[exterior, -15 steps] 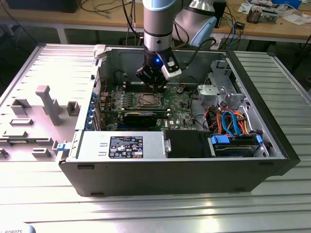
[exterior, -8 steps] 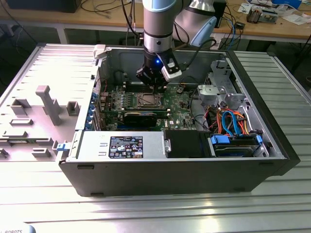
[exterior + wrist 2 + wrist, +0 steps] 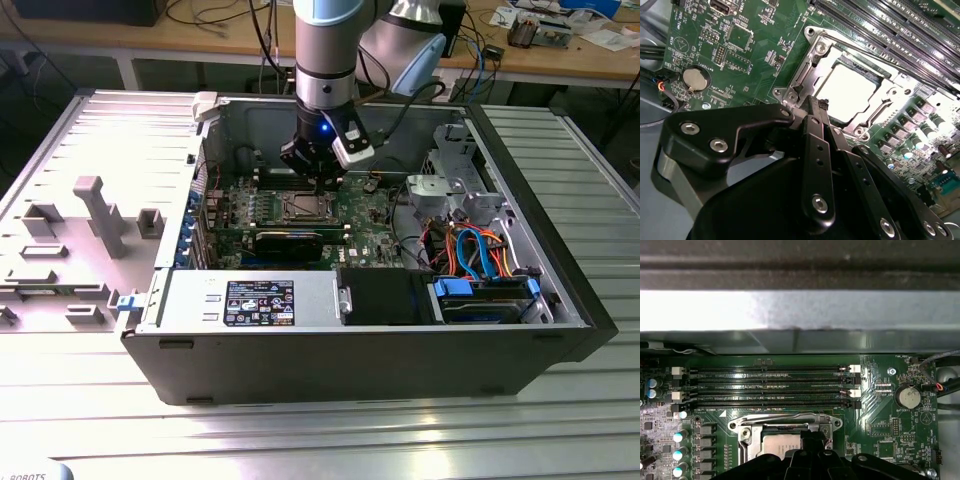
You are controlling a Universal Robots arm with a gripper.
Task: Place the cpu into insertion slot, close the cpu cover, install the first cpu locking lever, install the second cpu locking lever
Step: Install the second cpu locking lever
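Fingers (image 3: 815, 107) were pressed together with nothing between them, their tips poised over one edge of the insertion slot (image 3: 847, 95), as I saw in the second wrist view. I found the cpu (image 3: 846, 85) already seated in that slot, its pale metal top showing through the window of the cpu cover (image 3: 805, 75), which lay flat around it. From the exterior view, the gripper (image 3: 322, 180) stood over the slot (image 3: 305, 207) inside the open computer case (image 3: 350, 340), with the memory slots (image 3: 770, 385) on the slot's far side.

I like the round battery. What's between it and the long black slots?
In the first wrist view, bare green circuit board with tiny parts lies between the coin battery and the memory slots.
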